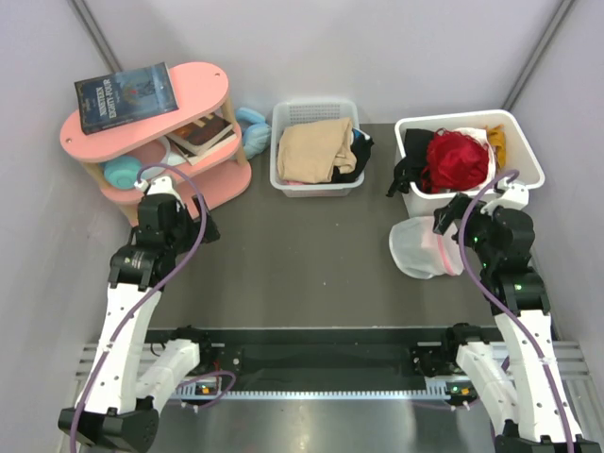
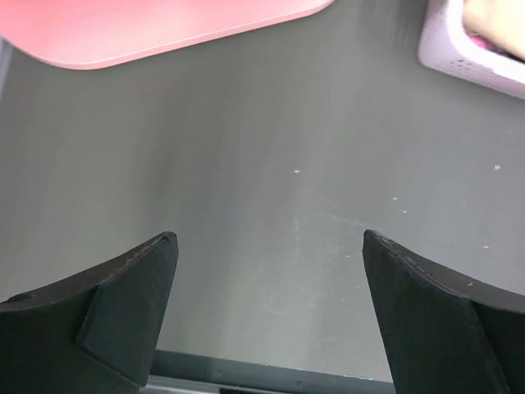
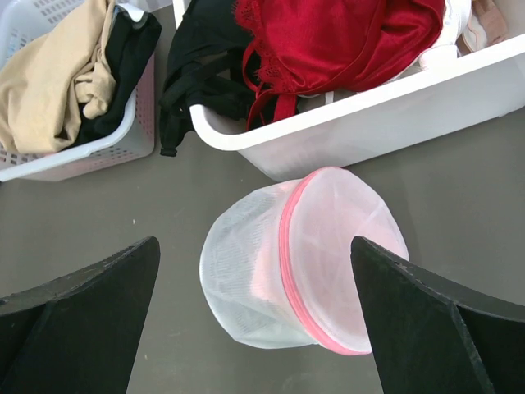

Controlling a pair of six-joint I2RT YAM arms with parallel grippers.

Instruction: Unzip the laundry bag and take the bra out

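Two grippers, jaws spread wide on both, nothing held. Left gripper [image 2: 268, 238] hangs over bare table [image 2: 246, 148] on the left, just near of the pink shelf [image 1: 142, 118], which has a book [image 1: 127, 97] on top. Right gripper [image 3: 254, 242] is over the laundry bag [image 3: 303, 263], one finger on each side of it in the wrist view; can't tell if there's contact. Bag lies on its side on the right of the table, up against the near wall of the white bin [image 1: 524, 142]. Pink zipper trim runs unbroken across the visible side. Contents show through the mesh only as a pale blur, so I can't make out the bra. Bin holds a red garment [image 3: 336, 41] and a black garment [image 3: 197, 74]. White basket [image 1: 283, 179] with tan fabric [image 1: 311, 151] sits far centre.
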